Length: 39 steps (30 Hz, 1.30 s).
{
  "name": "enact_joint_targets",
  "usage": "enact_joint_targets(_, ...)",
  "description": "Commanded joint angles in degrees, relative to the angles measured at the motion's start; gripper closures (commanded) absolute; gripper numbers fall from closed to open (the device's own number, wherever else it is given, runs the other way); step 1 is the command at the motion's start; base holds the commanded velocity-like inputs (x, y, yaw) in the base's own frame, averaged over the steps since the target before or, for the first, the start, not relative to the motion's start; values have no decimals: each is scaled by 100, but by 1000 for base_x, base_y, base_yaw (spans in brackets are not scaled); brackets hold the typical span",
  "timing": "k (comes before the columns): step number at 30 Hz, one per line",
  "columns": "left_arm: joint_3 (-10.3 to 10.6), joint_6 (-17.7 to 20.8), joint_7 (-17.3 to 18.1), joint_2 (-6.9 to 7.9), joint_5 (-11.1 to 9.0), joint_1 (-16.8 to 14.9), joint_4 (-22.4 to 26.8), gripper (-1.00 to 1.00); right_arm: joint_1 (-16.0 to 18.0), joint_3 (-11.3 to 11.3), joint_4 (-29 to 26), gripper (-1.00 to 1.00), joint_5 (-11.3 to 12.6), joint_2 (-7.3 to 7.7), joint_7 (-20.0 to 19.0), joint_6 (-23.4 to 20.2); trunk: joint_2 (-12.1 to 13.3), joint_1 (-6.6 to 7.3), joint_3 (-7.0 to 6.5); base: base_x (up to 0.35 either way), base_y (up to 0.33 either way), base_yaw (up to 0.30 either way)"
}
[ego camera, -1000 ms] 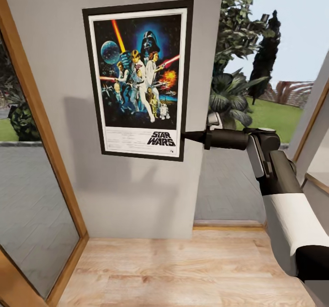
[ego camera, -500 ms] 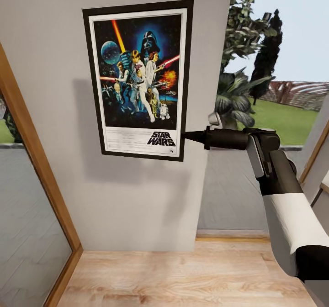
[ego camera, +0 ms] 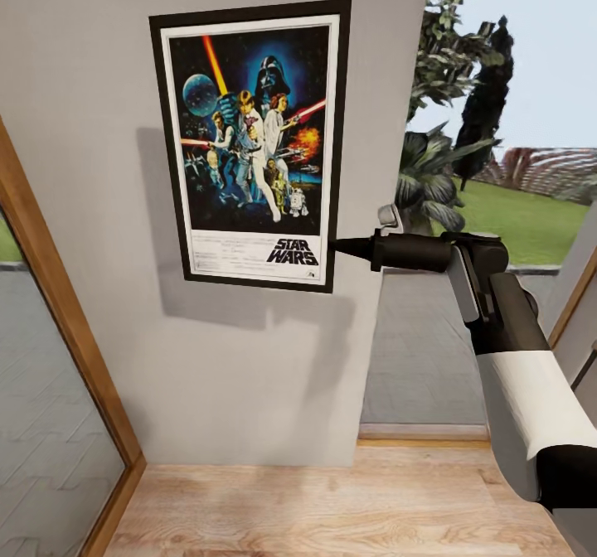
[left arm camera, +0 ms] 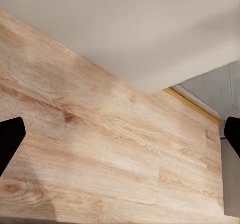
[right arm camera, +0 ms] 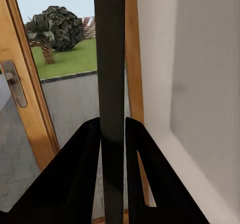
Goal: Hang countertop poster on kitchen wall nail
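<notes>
The poster (ego camera: 249, 142), a Star Wars print in a thin black frame, hangs upright in front of a pale grey wall (ego camera: 83, 60). My right gripper (ego camera: 336, 247) is shut on the lower part of its right edge, with the arm reaching in from the right. In the right wrist view the poster (right arm camera: 111, 59) shows edge-on as a dark vertical bar pinched in the right gripper (right arm camera: 112, 134). The poster's shadow falls on the wall just below and to its left. My left gripper (left arm camera: 120, 136) is open above the wooden floor. The kitchen countertop is out of view.
A wooden door frame with glass (ego camera: 58, 308) borders the wall on the left. More glazing and a garden with plants (ego camera: 439, 176) lie to the right of the wall. Light wood flooring (ego camera: 332, 507) runs along the wall's foot.
The whole view has shifted: the wall now spreads wider and its edges have slid outward, so the camera moved. The poster and right arm keep their place in the picture.
</notes>
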<state>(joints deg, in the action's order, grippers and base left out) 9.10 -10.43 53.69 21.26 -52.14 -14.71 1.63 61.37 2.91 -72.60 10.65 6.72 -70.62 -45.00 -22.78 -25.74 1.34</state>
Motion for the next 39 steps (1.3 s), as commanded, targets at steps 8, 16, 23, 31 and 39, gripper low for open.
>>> enact_joint_targets(8, 48, -39, 10, 1, -33, -6, -5, -100, 7, 10, 3, 100, 42, 3, 6, -53, -14, -4, 14, 2, 0, 0)
enact_joint_targets(16, 48, -39, 10, 3, -33, -6, -5, -100, 7, 16, 37, 100, 42, -61, 21, -61, -14, -4, 14, 0, 0, 0)
enact_joint_targets(23, 48, -39, 10, 9, -33, -6, -5, -100, 12, 16, 43, 100, 42, -177, 31, -55, -14, -4, 14, 0, 0, 0)
enact_joint_targets(31, 48, -39, 10, 10, -33, -6, -5, -100, 13, 16, 44, 100, 42, -188, 32, -53, -14, -4, 14, 0, 0, 0)
enact_joint_targets(39, 48, -39, 10, 10, -33, -6, -5, -100, 17, 16, 44, 100, 40, -199, 38, -63, -14, -4, 14, 0, 0, 0)
